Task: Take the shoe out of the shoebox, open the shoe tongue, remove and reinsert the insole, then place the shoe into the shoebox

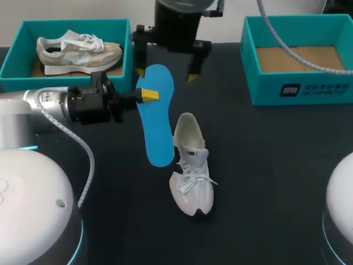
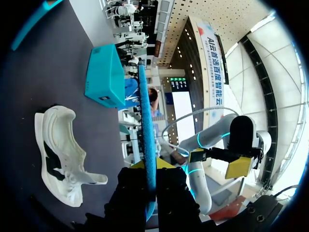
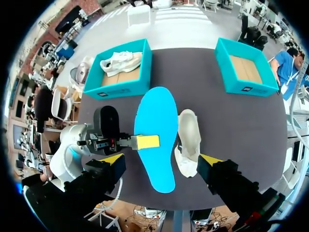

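A blue insole (image 1: 156,118) hangs in the air over the table's middle, and my left gripper (image 1: 149,95) is shut on its edge. In the left wrist view the insole (image 2: 147,121) shows edge-on between the closed fingers of that gripper (image 2: 152,166). A white shoe (image 1: 191,165) rests on the dark table just right of the insole, toe toward the front edge. My right gripper (image 1: 166,74) hovers high above the insole, open and empty. Seen from the right wrist, the insole (image 3: 157,121) and shoe (image 3: 188,137) lie far below its spread fingers (image 3: 161,159).
A teal shoebox (image 1: 14,58) at the back left holds a beige and white shoe (image 1: 77,49). Another teal shoebox (image 1: 298,91) at the back right shows only its cardboard floor. My left arm stretches across the table's left side.
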Robot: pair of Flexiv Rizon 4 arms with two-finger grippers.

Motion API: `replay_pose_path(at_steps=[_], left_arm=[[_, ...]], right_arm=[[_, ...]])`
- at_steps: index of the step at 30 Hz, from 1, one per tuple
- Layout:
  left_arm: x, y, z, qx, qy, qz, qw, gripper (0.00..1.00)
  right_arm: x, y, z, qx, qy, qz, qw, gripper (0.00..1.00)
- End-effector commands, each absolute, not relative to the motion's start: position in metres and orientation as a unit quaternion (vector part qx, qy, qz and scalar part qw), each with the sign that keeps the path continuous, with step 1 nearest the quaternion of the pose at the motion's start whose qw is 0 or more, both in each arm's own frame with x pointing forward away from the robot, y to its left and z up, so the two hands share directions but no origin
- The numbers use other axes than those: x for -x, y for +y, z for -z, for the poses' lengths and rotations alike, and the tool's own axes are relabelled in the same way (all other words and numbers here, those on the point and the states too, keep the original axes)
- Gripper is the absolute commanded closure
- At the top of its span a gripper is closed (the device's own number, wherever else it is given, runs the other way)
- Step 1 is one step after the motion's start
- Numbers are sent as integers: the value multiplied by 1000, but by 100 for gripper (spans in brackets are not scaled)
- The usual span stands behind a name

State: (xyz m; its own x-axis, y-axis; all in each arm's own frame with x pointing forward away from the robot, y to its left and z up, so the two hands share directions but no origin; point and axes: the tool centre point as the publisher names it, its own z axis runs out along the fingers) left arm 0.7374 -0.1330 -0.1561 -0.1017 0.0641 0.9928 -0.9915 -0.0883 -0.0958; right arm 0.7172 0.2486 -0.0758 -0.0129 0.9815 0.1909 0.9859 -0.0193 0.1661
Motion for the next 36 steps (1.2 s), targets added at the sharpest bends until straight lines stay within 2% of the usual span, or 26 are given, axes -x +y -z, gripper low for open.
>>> replay_pose_path(at_steps=[1, 5, 12, 16, 28, 36], left_arm=[[-736, -132, 156, -479, -486, -561, 469, 100], [-736, -132, 156, -479, -486, -561, 469, 100], [-736, -132, 156, -479, -486, -561, 469, 100], [-736, -132, 156, -479, -486, -561, 469, 100], [-736, -132, 156, -479, -486, -561, 469, 100], [-736, -132, 156, -479, -486, -561, 469, 100]], right_arm=[[-714, 223, 89, 676, -685, 244, 119, 0], [-712, 212, 97, 655, -670, 301, 177, 0], [-710, 198, 111, 628, -640, 384, 222, 0], [-710, 192, 119, 601, -629, 412, 269, 0], [-717, 191, 137, 546, -613, 454, 347, 0], [-718, 190, 151, 523, -595, 480, 377, 0]])
